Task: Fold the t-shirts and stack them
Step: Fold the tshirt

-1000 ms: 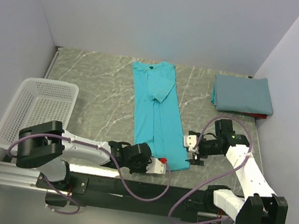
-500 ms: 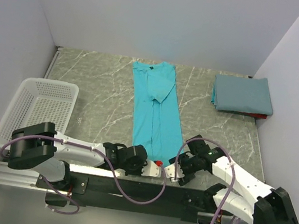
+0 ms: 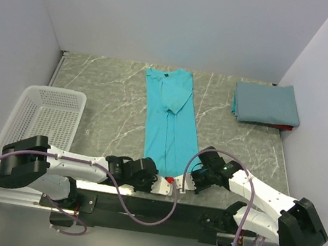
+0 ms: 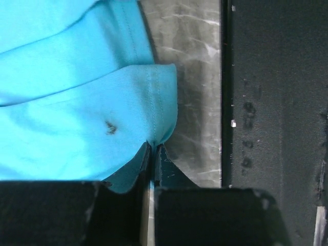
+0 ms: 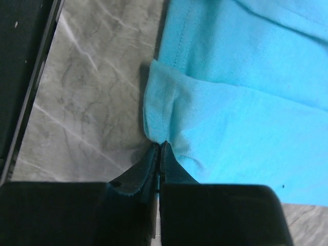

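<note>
A bright teal t-shirt (image 3: pixel 170 118) lies as a long narrow strip down the middle of the table, collar at the far end. Its near hem reaches almost to the table's front edge. My left gripper (image 3: pixel 170 182) comes in from the left, and the left wrist view shows that gripper (image 4: pixel 154 146) shut on the hem of the teal cloth (image 4: pixel 77 92). My right gripper (image 3: pixel 187 180) meets it from the right. In the right wrist view it (image 5: pixel 160 144) is shut on a bunched hem corner of the teal shirt (image 5: pixel 246 102). A folded slate-blue t-shirt (image 3: pixel 267 103) rests at the back right.
A white mesh basket (image 3: pixel 60 90) stands at the left of the table. A red edge (image 3: pixel 283 127) peeks out under the slate-blue shirt. The black front rail (image 4: pixel 277 102) runs close beside both grippers. Walls close in the table on three sides.
My right arm has swung from beside the shirt's right edge down to its near hem and closed on it. My left gripper has closed on the hem and shifted slightly left.
</note>
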Action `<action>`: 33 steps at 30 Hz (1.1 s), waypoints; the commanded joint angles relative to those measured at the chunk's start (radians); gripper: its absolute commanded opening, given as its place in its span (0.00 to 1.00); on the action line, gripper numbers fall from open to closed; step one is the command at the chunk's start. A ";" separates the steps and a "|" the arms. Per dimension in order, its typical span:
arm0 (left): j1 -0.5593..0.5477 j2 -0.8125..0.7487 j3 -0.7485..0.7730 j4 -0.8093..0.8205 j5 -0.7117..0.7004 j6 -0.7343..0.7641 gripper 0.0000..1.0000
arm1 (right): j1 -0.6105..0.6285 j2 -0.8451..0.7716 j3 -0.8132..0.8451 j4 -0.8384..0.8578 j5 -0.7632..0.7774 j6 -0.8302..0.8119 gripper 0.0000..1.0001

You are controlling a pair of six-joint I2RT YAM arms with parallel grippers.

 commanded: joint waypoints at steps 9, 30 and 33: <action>0.301 -0.080 0.120 0.048 0.128 0.114 0.00 | -0.165 0.063 0.348 -0.009 -0.123 0.204 0.00; 0.821 0.523 0.751 0.039 0.346 0.168 0.00 | -0.299 0.902 1.213 0.100 0.054 0.529 0.00; 0.835 0.563 0.791 0.028 0.358 0.162 0.00 | -0.303 0.947 1.262 0.089 0.058 0.540 0.00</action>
